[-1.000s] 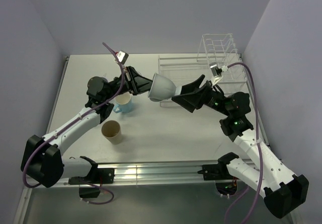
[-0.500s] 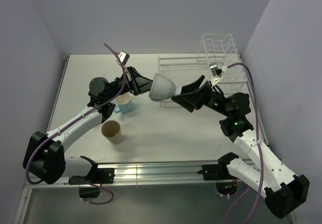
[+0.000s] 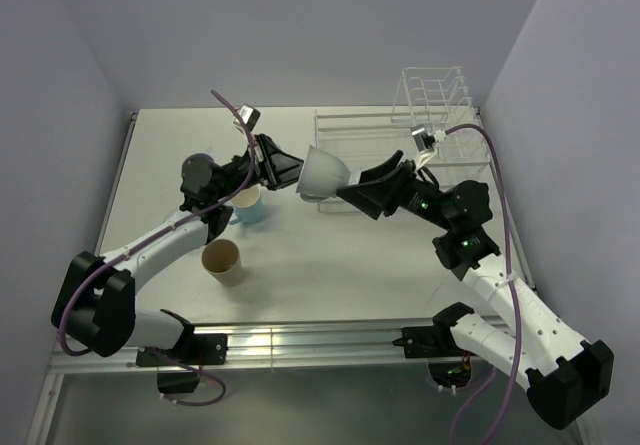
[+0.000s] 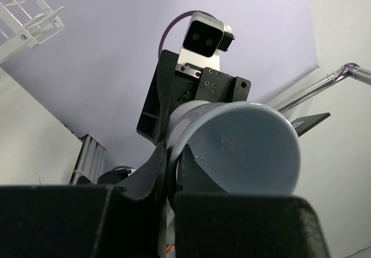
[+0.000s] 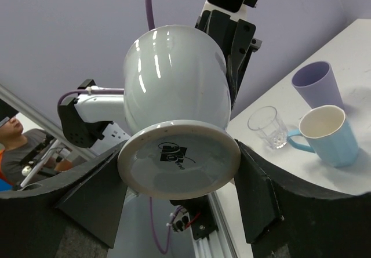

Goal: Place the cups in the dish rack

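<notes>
A white cup (image 3: 322, 172) hangs on its side in mid-air in front of the dish rack (image 3: 400, 135), held from both ends. My left gripper (image 3: 283, 168) is shut on its rim, one finger inside the mouth (image 4: 243, 148) and one outside, as the left gripper (image 4: 171, 151) shows in its own wrist view. My right gripper (image 3: 355, 185) is shut on the cup's flared base (image 5: 179, 159), a finger against each side. On the table stand a light blue mug (image 3: 245, 205), a tan cup (image 3: 223, 262), a lavender tumbler (image 5: 317, 84) and a clear glass (image 5: 266, 126).
The white wire rack's tall dividers (image 3: 435, 90) stand at the far right corner, with its flat grid tray (image 3: 350, 140) just behind the held cup. Purple walls close in the table on three sides. A metal rail (image 3: 300, 340) runs along the near edge.
My right gripper's jaws have closed from wide open onto the cup's base. Both arms and the cup have shifted slightly; the left gripper has kept its grip on the rim.
</notes>
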